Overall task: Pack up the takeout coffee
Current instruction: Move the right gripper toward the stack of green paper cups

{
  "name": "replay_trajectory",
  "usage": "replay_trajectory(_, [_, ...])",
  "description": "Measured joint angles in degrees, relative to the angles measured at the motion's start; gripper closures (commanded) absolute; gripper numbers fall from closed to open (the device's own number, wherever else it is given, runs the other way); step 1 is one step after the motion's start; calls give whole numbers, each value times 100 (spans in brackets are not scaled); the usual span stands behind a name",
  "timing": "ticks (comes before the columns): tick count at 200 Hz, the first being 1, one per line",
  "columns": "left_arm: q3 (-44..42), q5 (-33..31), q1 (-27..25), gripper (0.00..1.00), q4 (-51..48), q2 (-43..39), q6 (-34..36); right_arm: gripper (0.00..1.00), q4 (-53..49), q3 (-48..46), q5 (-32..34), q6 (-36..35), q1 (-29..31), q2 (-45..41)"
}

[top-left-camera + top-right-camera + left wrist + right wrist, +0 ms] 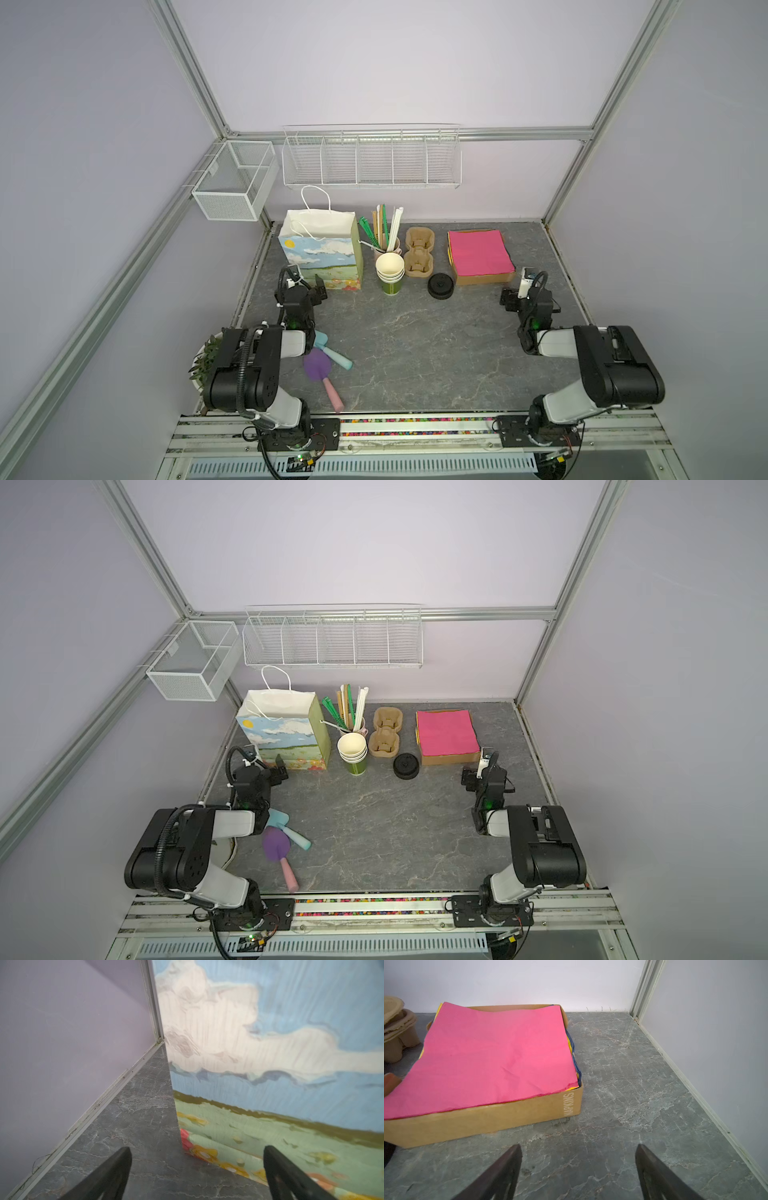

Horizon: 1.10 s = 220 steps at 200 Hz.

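– Jaws, entry one: how are they standing?
– Left gripper (196,1148) is hanging spread wide, gripping nothing, just beside the paper bag (320,257). Right gripper (578,1145) is gaping likewise, empty, near the napkin box (483,1124).
– Takeout coffee?
– No capped cup is showing. Between the grippers, left to right, are sitting the bag, a stack of green cups (390,286), lidless, then black lids (440,286). Whether anything is lying inside the bag, I cannot tell.
– Hazards?
– Nested cups are probably clinging, so one pull is risking lifting several. The bag is standing unsupported, and a brushing left jaw could be tipping it. A lid pressed off-centre is risking a crushed rim.
– Surface, room?
– Grey veined tabletop (415,353) is lying flat and smooth. Lilac walls (415,62) are closing three sides, with wire baskets (372,162) hanging at the back.
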Motion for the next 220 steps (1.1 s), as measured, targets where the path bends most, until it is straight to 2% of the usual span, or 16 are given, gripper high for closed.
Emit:
replay_trajectory(136, [0, 0, 0, 1, 0, 0, 0, 12, 2, 0, 2, 0, 0, 0])
replay_trajectory(157, [0, 0, 0, 1, 0, -2, 0, 12, -114, -7, 192, -11, 81, -142])
replay_trajectory(172, [0, -2, 0, 1, 2, -2, 2, 12, -562, 33, 538, -118, 326, -581])
replay_trajectory(195, [0, 9, 0, 1, 4, 0, 2, 12, -1150, 214, 863, -343, 839, -1816])
replay_trajectory(220, [0, 28, 0, 1, 7, 0, 2, 12, -2059, 1102, 986, -72, 949, -2734])
